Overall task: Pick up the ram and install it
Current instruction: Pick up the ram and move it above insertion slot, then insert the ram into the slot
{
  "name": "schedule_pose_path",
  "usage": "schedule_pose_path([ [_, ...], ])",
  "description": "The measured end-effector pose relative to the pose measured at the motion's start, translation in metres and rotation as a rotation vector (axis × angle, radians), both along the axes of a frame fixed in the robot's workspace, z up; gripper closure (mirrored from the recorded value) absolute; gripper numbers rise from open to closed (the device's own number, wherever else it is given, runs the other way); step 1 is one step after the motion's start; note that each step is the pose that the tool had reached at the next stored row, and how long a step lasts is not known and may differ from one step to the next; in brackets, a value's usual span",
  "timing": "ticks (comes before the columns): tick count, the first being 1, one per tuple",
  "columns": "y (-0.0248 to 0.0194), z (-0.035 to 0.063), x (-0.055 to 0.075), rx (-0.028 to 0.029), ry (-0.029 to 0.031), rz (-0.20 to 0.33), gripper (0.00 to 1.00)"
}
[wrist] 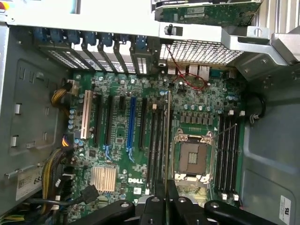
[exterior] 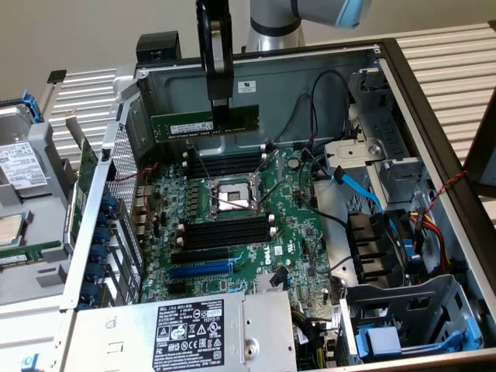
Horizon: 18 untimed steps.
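Open case (exterior: 294, 74), claw (exterior: 221, 105) holding ram (exterior: 186, 124) above motherboard (exterior: 298, 225)

Open computer case (exterior: 434, 132) takes up the centre of the exterior view. Green motherboard (exterior: 291, 225) inside, with the CPU socket (exterior: 231, 195) mid-board. One bank of black memory slots (exterior: 225, 234) lies just below the socket in the frame. Blue expansion slot (exterior: 200, 270) sits lower left of that bank. Power supply (exterior: 263, 329) runs along the bottom edge and carries a black label (exterior: 190, 333). Blue cable (exterior: 358, 188) at right. Hard drive (exterior: 15, 167) at far left, outside the case. Wrist view: finned heatsink (wrist: 103, 178) just beside the DELL mark.
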State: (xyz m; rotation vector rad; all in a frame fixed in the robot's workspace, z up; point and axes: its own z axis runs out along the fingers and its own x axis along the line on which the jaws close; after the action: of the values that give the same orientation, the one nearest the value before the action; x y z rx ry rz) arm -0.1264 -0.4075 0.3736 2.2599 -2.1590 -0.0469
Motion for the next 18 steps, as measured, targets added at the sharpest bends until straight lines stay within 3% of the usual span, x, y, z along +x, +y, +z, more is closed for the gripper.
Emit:
schedule_pose_path([
  [11, 0.0228, -0.0089, 0.001, 0.0001, 0.0031, -0.002, 0.87],
  [15, 0.0236, -0.0153, 0.002, -0.0001, 0.0085, -0.005, 0.87],
  [18, 0.0210, -0.0197, 0.002, 0.0000, 0.0097, -0.009, 0.87],
])
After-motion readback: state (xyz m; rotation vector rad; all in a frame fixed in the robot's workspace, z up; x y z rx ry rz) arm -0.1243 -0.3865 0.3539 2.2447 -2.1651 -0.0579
